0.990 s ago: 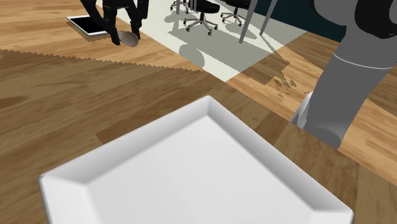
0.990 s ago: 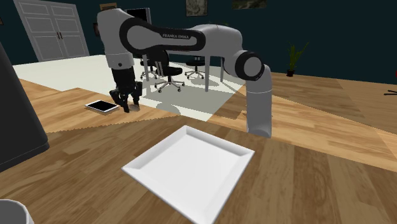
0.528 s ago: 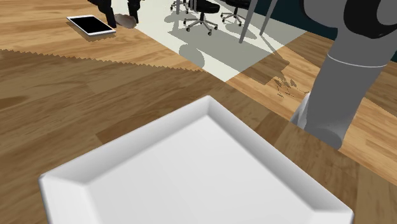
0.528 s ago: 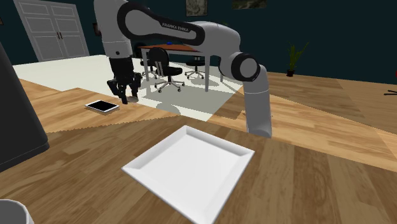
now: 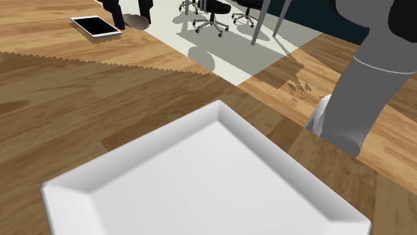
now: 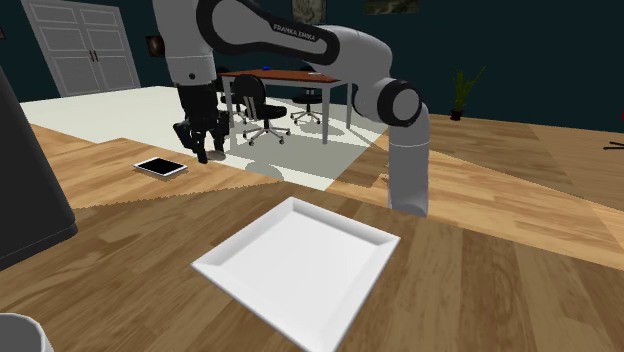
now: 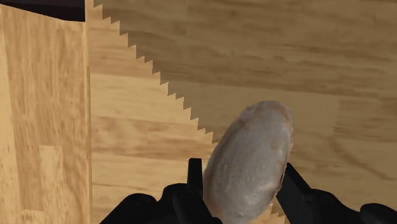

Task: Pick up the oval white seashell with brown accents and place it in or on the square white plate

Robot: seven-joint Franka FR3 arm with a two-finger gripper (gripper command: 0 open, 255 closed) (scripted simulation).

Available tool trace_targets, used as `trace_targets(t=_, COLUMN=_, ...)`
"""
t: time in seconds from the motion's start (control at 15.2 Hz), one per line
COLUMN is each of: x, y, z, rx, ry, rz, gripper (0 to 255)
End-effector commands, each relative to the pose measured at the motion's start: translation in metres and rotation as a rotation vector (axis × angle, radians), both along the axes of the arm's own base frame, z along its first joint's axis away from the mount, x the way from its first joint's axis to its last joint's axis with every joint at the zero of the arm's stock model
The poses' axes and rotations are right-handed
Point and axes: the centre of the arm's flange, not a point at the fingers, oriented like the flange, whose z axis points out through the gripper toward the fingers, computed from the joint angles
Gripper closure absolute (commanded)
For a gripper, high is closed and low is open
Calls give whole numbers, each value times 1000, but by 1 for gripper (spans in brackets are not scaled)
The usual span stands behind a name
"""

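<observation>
Wood surface below: gripper (image 7: 242,172) jaws clamped on the shell (image 7: 249,162). I'd swing it slowly and level toward the plate (image 6: 300,262), keeping the squeeze steady.

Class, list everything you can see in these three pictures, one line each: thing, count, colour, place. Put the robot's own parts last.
square plate: one, white, on the wooden table.
seashell: one, whitish with brown tinges, clasped in the claw above the table.
tablet: one, black screen with white edge, flat on the table near the claw.
office chairs: at least two, black, on the pale floor beyond the table.
desk: one, reddish-brown top, behind the chairs.
double door: one, pale grey, far wall.
potted plant: one, green, by the dark wall.
arm: one, white with dark joints.
claw: one, black, shut on the seashell.
</observation>
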Motion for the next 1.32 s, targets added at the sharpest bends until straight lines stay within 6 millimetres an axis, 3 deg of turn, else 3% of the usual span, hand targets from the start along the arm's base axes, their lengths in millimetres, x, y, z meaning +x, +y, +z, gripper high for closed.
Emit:
trace_targets(t=0.0, x=-25, y=6, z=-1, rx=0, ry=1, rz=-2, gripper=255)
trace_targets(t=1.25, x=-262, y=89, z=-1, rx=0, ry=1, rz=-2, gripper=255)
